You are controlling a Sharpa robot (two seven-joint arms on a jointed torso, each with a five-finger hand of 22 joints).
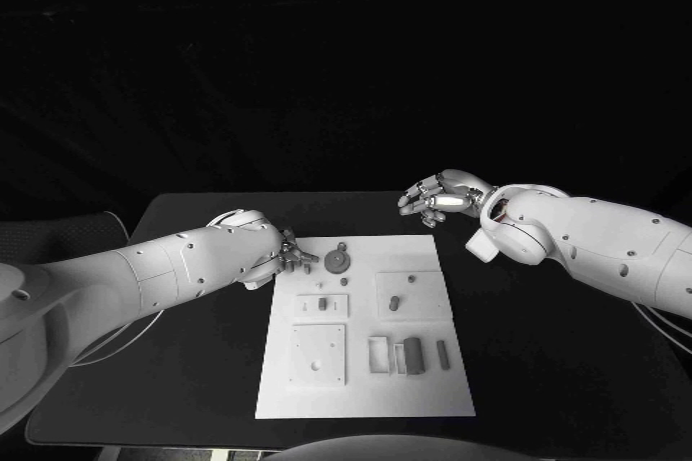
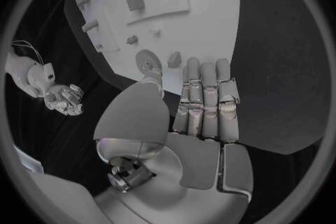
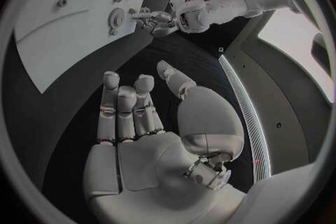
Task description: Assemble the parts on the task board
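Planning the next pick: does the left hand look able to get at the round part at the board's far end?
Probably yes. The left hand sits at the board's far left edge, open and holding nothing, with the round part just beside its fingertips and a small block between them.

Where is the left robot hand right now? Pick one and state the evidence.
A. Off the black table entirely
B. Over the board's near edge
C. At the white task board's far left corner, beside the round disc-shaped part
C: the left robot hand sits at the far left corner of the white task board, its fingers open beside the round disc-shaped part, holding nothing.
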